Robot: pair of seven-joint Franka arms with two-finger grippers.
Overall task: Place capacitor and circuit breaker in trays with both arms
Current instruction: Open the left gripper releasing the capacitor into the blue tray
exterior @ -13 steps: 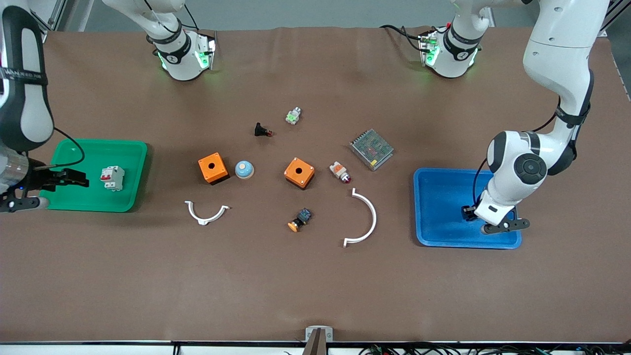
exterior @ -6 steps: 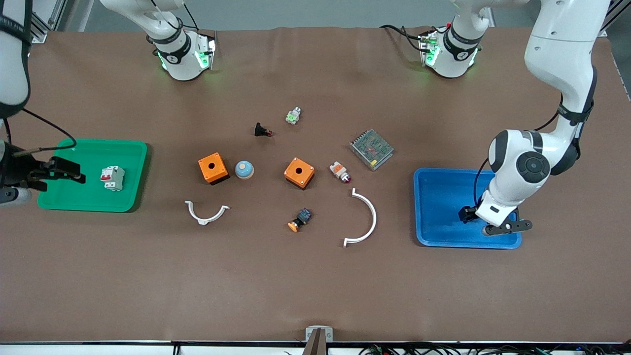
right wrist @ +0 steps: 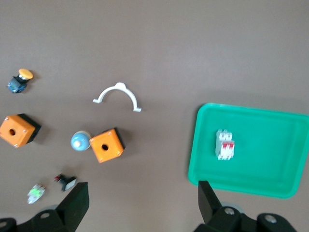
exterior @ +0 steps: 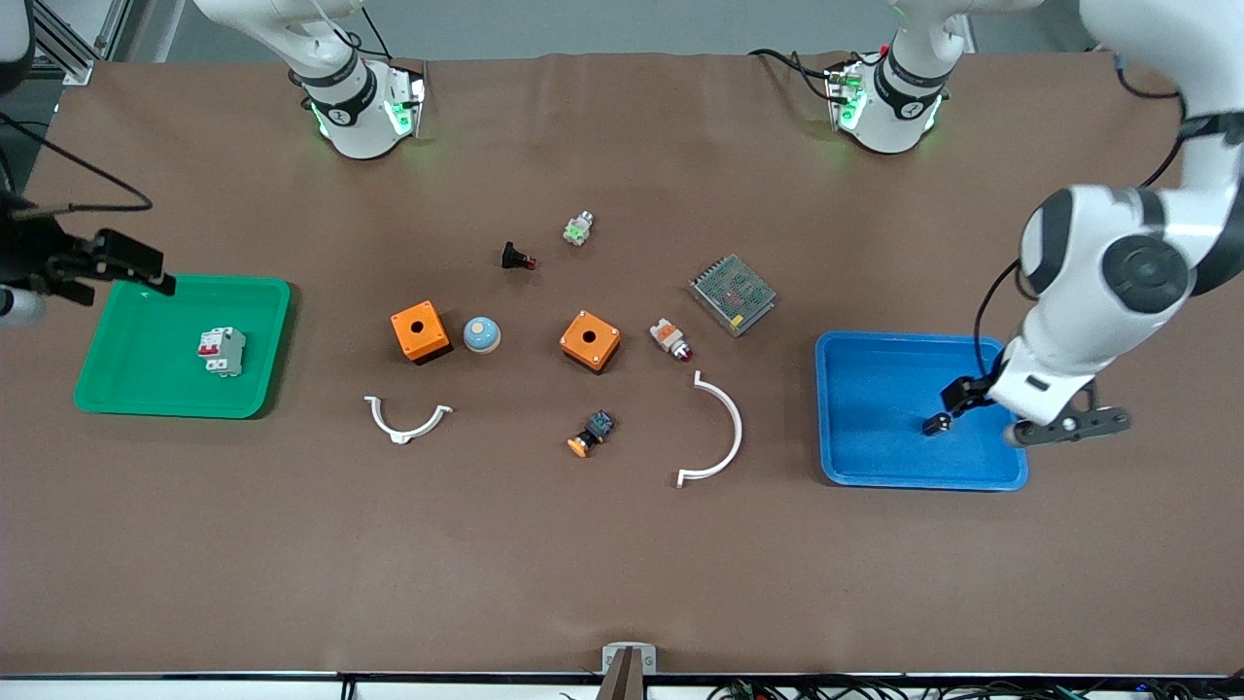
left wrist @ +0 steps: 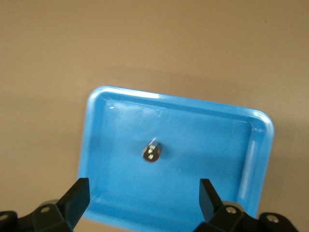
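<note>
The capacitor (exterior: pixel 935 424), a tiny black cylinder with a silvery end, lies alone near the middle of the blue tray (exterior: pixel 875 457). It also shows in the left wrist view (left wrist: pixel 152 151) in that tray (left wrist: pixel 231 203). My left gripper (exterior: pixel 970 397) (left wrist: pixel 143 198) hangs open and empty above the tray. The circuit breaker (exterior: pixel 222 351) (right wrist: pixel 225 144), white with red toggles, lies in the green tray (exterior: pixel 146 394) (right wrist: pixel 270 181). My right gripper (exterior: pixel 117 264) (right wrist: pixel 142 203) is open and empty, in the air over the green tray's edge toward the robot bases.
Between the trays lie two orange boxes (exterior: pixel 420 331) (exterior: pixel 590 340), a blue dome (exterior: pixel 481 333), two white curved pieces (exterior: pixel 408 420) (exterior: pixel 717 433), a metal mesh box (exterior: pixel 733 293), and several small button parts.
My left gripper has risen off the blue tray and the capacitor now lies uncovered in it. My right gripper has drawn back from the green tray toward the bases.
</note>
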